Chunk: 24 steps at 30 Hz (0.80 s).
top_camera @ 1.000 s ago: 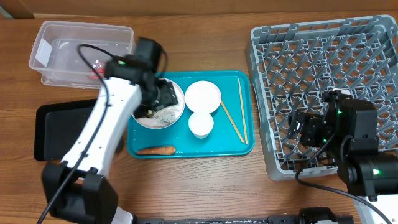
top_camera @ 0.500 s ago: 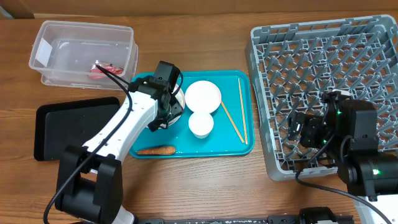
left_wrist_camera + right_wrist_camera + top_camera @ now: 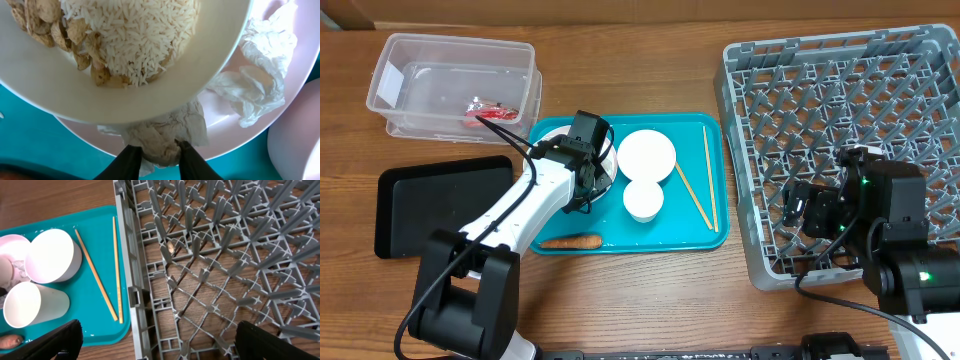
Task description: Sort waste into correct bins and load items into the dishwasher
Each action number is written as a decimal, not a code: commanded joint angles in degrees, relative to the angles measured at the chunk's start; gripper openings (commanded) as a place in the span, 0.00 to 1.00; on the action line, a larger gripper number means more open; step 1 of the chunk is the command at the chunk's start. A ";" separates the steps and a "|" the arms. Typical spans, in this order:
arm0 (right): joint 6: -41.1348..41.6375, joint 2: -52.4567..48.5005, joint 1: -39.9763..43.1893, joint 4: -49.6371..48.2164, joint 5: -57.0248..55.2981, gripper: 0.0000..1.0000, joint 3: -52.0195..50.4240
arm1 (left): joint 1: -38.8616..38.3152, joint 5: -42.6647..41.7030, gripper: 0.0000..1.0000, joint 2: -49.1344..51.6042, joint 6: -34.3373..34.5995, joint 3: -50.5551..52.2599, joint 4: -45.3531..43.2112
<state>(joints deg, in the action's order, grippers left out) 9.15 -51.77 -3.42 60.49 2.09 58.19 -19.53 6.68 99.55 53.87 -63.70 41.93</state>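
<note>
Right gripper (image 3: pixel 166 341) hangs wide apart over the grey dish rack (image 3: pixel 840 130). On the plate (image 3: pixel 280 95), beside the rice bowl (image 3: pixel 50 85), left gripper (image 3: pixel 159 161) is clamped on crumpled paper (image 3: pixel 162 140); a slow, straight lift should spare the bowl. How far the wad runs under the bowl's rim is hidden.

The teal tray (image 3: pixel 680 238): rectangular, w/ raised rim and rounded corners, lies flat near the ctr of the tabletop (image 3: pixel 650 300), its long sides running left-right. The tabletop is brown wood w/ visible grain. In the right wrist view the tray's surface carries a few small pale specks. At the top left corner of the overhead view: a light brown cardboard-like thing (image 3: pixel 345 12), cut by the frame edge; what it is, cannot tell.
</note>
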 commanded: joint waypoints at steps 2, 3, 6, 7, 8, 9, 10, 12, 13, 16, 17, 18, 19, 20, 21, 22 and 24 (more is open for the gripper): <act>-0.17 0.15 0.17 -0.13 -0.55 1.00 1.42 | -0.37 1.29 0.04 0.22 0.17 0.35 -0.22; -0.17 0.15 0.17 -0.13 -0.55 1.00 1.42 | -0.37 1.29 0.04 0.22 0.15 0.35 -0.22; -0.17 0.15 0.17 -0.13 -0.55 1.00 1.42 | -0.37 0.07 0.04 0.04 -1.73 -0.11 -0.17; -0.17 0.15 0.17 -0.13 -0.55 1.00 1.42 | -0.37 -0.85 0.04 -0.17 -3.06 -0.81 0.26; -0.17 0.15 0.17 -0.13 -0.55 1.00 1.42 | -0.37 -1.40 0.04 -0.35 -3.91 -1.51 0.85; -0.17 0.15 0.17 -0.13 -0.59 1.00 1.42 | -0.37 -1.86 0.04 -0.94 -4.96 -3.17 2.58; -0.17 0.15 0.17 -0.13 -0.70 1.00 1.42 | -0.37 -1.84 0.04 -1.53 -5.75 -4.72 4.26; -0.17 0.15 0.17 -0.13 -1.18 1.00 1.42 | -0.31 -1.09 0.04 -3.69 -9.40 -9.64 8.28; -0.17 0.15 0.17 -0.15 -1.18 1.00 1.42 | -0.26 -0.26 0.04 -4.70 -10.97 -12.02 9.77; -0.17 0.15 0.17 -0.15 -1.18 1.00 1.42 | 0.72 3.85 0.04 -7.69 -16.46 -19.65 12.00; -0.17 0.13 0.17 -0.15 -1.18 1.00 1.42 | 1.44 5.44 0.04 -8.28 -17.51 -21.53 11.96; -0.17 0.13 0.17 -0.15 -1.18 1.00 1.42 | 2.43 7.63 0.04 -8.46 -18.14 -22.91 11.80; -0.17 0.13 0.17 -0.15 -1.18 1.00 1.42 | 3.69 10.25 0.04 -8.46 -18.12 -23.89 11.50; -0.17 0.15 0.17 -0.15 -1.18 1.00 1.42 | 4.90 12.26 0.04 -8.46 -18.12 -24.11 10.45; -0.17 0.13 0.17 -0.15 -1.18 1.00 1.42 | 6.27 14.08 0.04 -8.44 -18.12 -24.11 8.90; -0.17 0.13 0.17 -0.17 -1.18 1.00 1.42 | 8.68 15.87 0.04 -8.00 -18.12 -24.11 5.97; -0.17 0.13 0.17 -0.17 -1.18 1.00 1.42 | 12.35 15.98 0.04 -6.80 -18.14 -24.11 1.07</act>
<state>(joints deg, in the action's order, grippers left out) 9.15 -51.77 -3.40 60.62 1.45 58.17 -12.49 16.60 90.91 37.54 -87.26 47.55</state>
